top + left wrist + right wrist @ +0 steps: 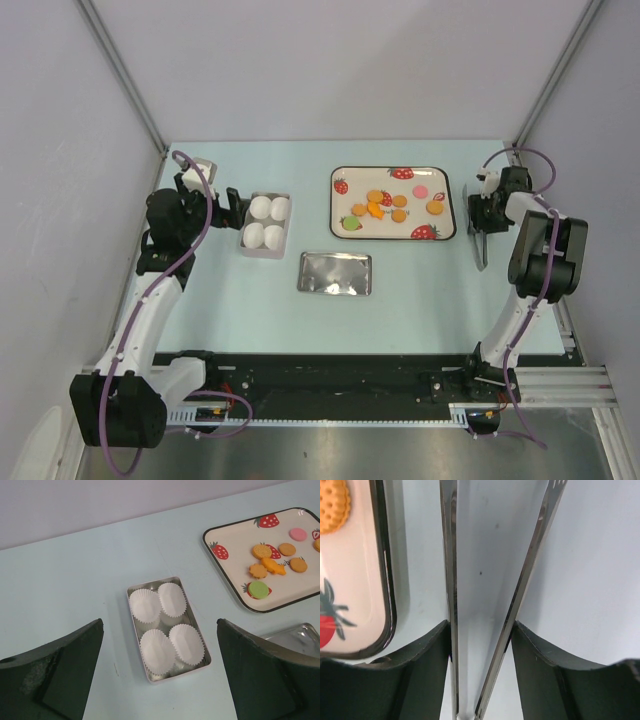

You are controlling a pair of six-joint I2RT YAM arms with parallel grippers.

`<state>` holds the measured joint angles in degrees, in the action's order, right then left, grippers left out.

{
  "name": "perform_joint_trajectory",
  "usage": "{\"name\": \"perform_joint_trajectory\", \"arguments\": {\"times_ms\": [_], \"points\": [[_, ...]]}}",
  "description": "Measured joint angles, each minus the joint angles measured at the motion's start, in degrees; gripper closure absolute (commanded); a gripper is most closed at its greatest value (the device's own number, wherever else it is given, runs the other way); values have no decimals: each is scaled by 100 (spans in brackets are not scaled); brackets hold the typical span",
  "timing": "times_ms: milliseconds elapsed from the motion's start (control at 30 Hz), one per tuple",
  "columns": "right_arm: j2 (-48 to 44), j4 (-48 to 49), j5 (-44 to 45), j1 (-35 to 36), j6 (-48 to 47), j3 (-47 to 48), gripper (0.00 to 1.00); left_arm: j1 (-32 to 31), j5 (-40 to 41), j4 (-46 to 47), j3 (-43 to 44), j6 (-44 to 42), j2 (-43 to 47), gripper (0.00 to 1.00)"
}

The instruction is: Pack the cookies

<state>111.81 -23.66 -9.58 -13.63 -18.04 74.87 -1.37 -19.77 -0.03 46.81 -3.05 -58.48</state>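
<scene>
Several orange-yellow cookies (385, 205) lie on a strawberry-print tray (333, 205), with a pink and a green one among them. The left wrist view shows the cookies (280, 560) at its upper right. My right gripper (480, 212) is just right of the tray, its fingers (415, 670) pressed against both arms of metal tongs (449, 580) lying on the table. One cookie (332, 505) shows at the tray's corner (382, 580). My left gripper (160, 624) hangs wide open above and short of a tin (150, 676) with white paper cups, holding nothing.
The tin of paper cups (243, 245) sits left of the tray. A shallow empty metal lid (335, 272) lies in front of the tray. Frame posts and grey walls close in the table's sides and back.
</scene>
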Motion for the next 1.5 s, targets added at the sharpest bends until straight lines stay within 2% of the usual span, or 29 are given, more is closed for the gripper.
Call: {"name": "perform_joint_trajectory", "arguments": {"times_ms": [333,1000,1300,1500], "points": [[-267,-837,11,4,-2,682,43,0,0,2,0,0,0,0],[-822,-1639,236,170,-44,1281,41,0,-2,11,-20,0,2,0],[-1405,-1829,407,457,-68,1370,40,0,-9,35,-20,0,4,0],[-1665,-1930,463,1008,-39,1386,40,0,-22,35,-20,2,4,0]]}}
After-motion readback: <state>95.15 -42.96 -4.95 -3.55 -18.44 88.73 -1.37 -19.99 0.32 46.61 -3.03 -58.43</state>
